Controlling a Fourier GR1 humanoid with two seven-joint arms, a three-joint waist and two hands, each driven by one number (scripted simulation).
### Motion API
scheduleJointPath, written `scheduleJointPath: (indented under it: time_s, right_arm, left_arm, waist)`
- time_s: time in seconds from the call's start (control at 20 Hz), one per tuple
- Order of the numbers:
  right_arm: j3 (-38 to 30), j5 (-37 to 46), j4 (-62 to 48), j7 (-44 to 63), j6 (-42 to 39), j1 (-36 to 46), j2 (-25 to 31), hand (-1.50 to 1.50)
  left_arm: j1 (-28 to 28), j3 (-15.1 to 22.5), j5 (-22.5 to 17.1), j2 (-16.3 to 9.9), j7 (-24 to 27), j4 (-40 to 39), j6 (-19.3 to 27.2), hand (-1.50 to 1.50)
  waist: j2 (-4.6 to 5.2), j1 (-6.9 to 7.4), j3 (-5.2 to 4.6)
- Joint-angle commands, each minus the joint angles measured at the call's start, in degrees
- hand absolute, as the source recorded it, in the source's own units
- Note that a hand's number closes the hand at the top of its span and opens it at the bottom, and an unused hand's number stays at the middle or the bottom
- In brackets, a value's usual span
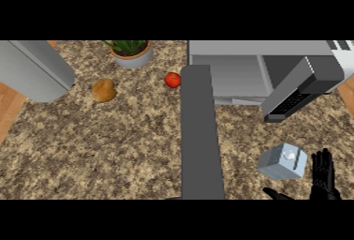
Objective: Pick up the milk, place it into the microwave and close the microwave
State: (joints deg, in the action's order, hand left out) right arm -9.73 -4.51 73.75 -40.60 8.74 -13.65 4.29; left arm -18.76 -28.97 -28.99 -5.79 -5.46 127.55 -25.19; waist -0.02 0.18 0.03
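Head view is showing the milk (283,161), a small pale carton with a folded top, lying tilted on the speckled counter (104,150) toward the lower right, in front of the microwave (256,70). The right hand (322,178) is hovering just beside it, fingers straight and spread, thumb reaching out low toward the carton, holding nothing. The left hand is not showing anywhere, and the long grey microwave door is stretching up the middle of the view toward the microwave's left edge.

The carton is probably going to handle as a light, fairly stiff box with smooth, somewhat slippery sides that could dent if squeezed hard. Taking hold across two opposite flat faces, around the middle of the body rather than at the folded top, is looking like the safest choice, since it is lying askew and could skid away from a one-sided push.

The microwave door (301,86) is hanging open, swung out on the left of the cavity, and the dark control panel is sitting on the right. The route in is likely running right of that door and left of the control panel, a narrow lane. A tomato (172,80), a potato (104,90) and a potted plant (131,52) are standing well apart on the left, out of the way.
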Motion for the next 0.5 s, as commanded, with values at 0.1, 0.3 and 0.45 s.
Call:
scheduleJointPath:
  time_s: [0.1, 0.3, 0.45]
  right_arm:
    - [-2.1, 1.8, -12.6, -8.0, 2.7, 5.6, -1.0, -1.5]
    - [-3.0, 1.5, -18.3, -10.5, 2.7, 9.5, -0.6, -1.5]
    - [-4.2, 0.0, -19.4, -9.3, -1.3, 10.5, 3.2, -1.5]
  left_arm:
    - [0.2, -2.8, -3.8, -1.2, -2.8, 0.9, -0.9, -1.5]
    - [0.3, -2.7, 0.9, 1.9, 2.3, -3.6, -5.0, -1.5]
    - [0.8, -3.8, -0.7, 1.0, 2.4, -5.3, -6.6, -1.5]
  waist:
    - [0.0, 0.14, 0.0]
    - [0.01, 0.09, -0.01]
    - [0.0, 0.03, -0.03]
